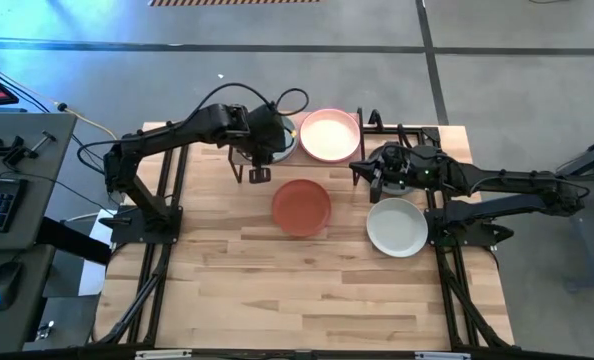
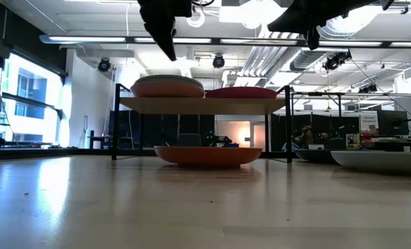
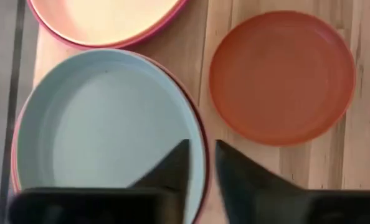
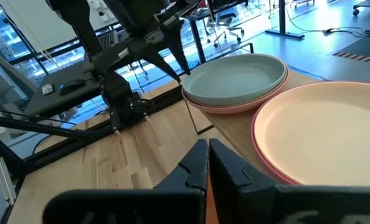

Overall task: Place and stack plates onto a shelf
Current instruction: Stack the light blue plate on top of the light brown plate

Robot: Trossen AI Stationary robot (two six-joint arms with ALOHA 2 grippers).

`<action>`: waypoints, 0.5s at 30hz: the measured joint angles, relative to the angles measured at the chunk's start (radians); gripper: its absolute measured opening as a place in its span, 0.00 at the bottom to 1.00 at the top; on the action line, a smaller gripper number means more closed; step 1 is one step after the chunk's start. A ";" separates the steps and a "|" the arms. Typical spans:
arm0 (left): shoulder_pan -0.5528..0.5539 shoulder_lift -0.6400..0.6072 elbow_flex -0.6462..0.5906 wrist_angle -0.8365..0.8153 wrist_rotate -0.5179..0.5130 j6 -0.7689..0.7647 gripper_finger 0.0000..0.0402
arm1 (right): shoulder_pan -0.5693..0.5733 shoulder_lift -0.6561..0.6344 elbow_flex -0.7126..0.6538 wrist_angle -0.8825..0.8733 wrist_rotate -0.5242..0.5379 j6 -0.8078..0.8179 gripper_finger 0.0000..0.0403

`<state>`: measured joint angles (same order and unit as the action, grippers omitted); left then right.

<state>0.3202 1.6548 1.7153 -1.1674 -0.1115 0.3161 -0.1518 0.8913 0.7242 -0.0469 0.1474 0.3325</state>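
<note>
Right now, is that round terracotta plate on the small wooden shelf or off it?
Off it. The terracotta plate lies flat on the big table, in front of the shelf, which holds other plates.

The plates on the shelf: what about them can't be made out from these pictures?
- High view: the left stack is mostly hidden by the left arm; its plate count cannot be told.
- Low view: the shelf shows its stacks edge-on, so the number of plates stays unclear.
- Left wrist view: the peach plate is cut off by the picture's edge.
- Right wrist view: whatever lies under the sage green plate shows only as a pink rim.
</note>
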 joint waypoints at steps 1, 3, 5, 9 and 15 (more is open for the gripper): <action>0.000 0.000 0.000 0.000 0.014 0.000 0.07 | 0.000 0.000 0.000 -0.002 0.000 0.000 0.00; 0.003 0.000 -0.007 0.011 0.066 -0.014 0.03 | 0.000 0.000 0.000 -0.004 0.000 0.000 0.00; 0.006 -0.001 -0.039 0.040 0.083 -0.026 0.02 | 0.000 0.000 0.000 -0.008 0.000 0.000 0.00; 0.009 0.000 -0.122 0.053 0.084 -0.042 0.00 | 0.000 0.000 0.000 -0.015 0.000 0.000 0.00; 0.009 0.001 -0.178 0.097 0.073 -0.077 0.00 | 0.000 0.000 0.000 -0.018 0.000 0.000 0.00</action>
<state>0.3290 1.6554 1.5375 -1.0706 -0.0383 0.2387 -0.1520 0.8911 0.7242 -0.0645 0.1474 0.3323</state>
